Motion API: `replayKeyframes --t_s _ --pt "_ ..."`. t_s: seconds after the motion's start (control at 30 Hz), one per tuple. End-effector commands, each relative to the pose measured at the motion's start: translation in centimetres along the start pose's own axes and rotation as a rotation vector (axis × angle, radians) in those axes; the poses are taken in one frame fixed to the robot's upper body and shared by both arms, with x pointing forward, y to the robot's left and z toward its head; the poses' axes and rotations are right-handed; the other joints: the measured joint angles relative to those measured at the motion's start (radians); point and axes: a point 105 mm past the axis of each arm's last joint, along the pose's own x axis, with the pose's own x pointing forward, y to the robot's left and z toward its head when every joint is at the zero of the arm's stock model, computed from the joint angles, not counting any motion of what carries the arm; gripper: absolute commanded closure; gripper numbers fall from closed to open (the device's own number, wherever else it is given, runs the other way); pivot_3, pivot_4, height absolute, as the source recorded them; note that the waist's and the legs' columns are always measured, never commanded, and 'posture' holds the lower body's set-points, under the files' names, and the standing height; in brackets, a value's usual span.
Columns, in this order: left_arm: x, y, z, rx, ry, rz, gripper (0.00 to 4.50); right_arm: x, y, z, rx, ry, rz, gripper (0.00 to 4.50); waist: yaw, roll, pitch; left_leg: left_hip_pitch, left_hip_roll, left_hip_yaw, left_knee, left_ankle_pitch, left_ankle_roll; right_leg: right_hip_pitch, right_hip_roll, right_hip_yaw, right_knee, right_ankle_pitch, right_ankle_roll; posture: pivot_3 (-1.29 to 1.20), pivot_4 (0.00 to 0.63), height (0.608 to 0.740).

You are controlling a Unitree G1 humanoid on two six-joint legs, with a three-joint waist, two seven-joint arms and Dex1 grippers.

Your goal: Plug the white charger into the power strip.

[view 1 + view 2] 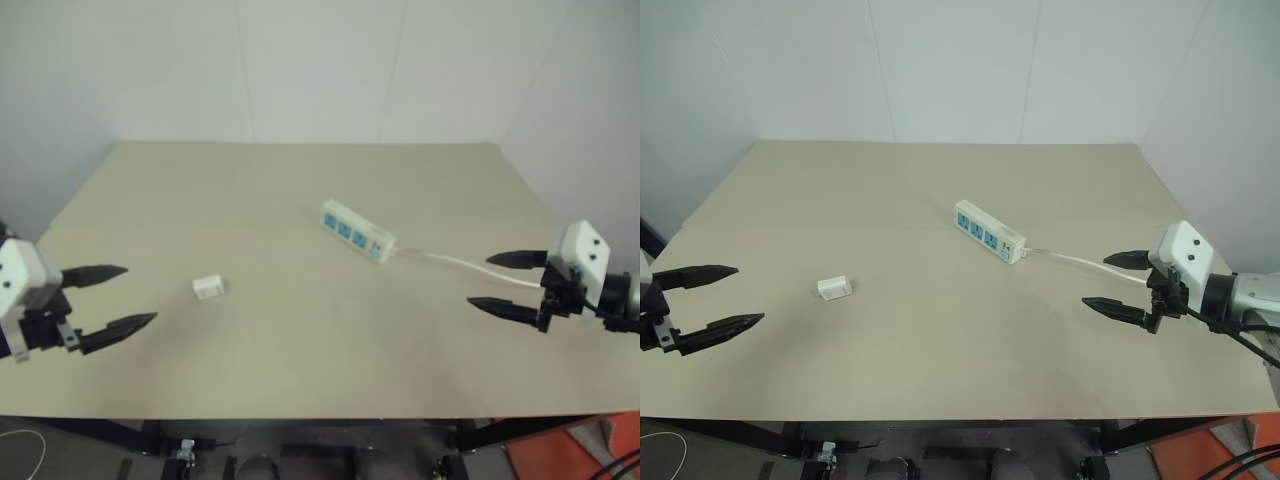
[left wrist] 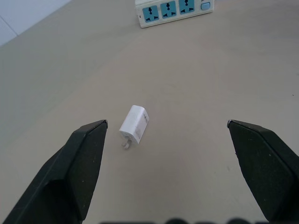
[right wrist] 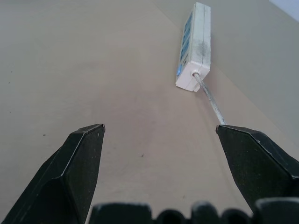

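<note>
- Left eye view: one beige rectangular tabletop (image 1: 300,350), bearing two loose things.
- One small white boxy plastic charger (image 1: 209,288), lying on its side left of the table's middle, two metal prongs visible in the left wrist view; touching nothing but the table.
- One long white rectangular plastic power strip (image 1: 356,231), lying on its side and diagonal right of centre, well apart from the charger; three blue sockets counted, all unoccupied, plus one small switch at its cable end.
- One thin white cable (image 1: 455,262), running from the strip's near end toward the table's right edge.
- Left gripper (image 1: 112,297), two black fingers spread wide, holding nothing, hovering near the table's left edge, aimed toward the charger.
- Right gripper (image 1: 505,283), two black fingers likewise spread wide and empty, hovering over the cable at the right side, pointed toward the strip.
</note>
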Motion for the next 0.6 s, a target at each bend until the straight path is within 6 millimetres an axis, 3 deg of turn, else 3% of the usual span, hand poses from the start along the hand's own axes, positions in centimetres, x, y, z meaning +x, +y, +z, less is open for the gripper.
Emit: replayKeyframes --t_s 0.03,0.43,0.6 --pt "-0.2 -0.1 0.7 0.025 -0.018 0.006 0.00 -0.2 -0.5 1.0 -0.045 -0.022 -0.018 0.02 0.000 0.000 0.000 0.000 0.000 0.000 0.000 0.000 0.000 0.000 0.000 0.000 0.000 0.000 0.000 0.00 0.150 0.740" --pt "-0.1 -0.2 0.6 0.020 -0.029 0.006 0.00 -0.1 -0.8 0.7 -0.059 -0.009 -0.033 0.02 0.000 0.000 0.000 0.000 0.000 0.000 0.000 0.000 0.000 0.000 0.000 0.000 0.000 0.000 0.000 0.00 0.150 0.740" --pt "1.0 -0.3 1.2 0.021 -0.078 -0.013 0.00 2.5 -1.6 0.4 -0.096 0.001 -0.113 0.02 -0.003 0.000 0.000 0.001 0.000 0.000 0.000 0.000 0.000 0.001 0.001 0.001 0.001 0.000 0.000 0.00 0.150 0.740"
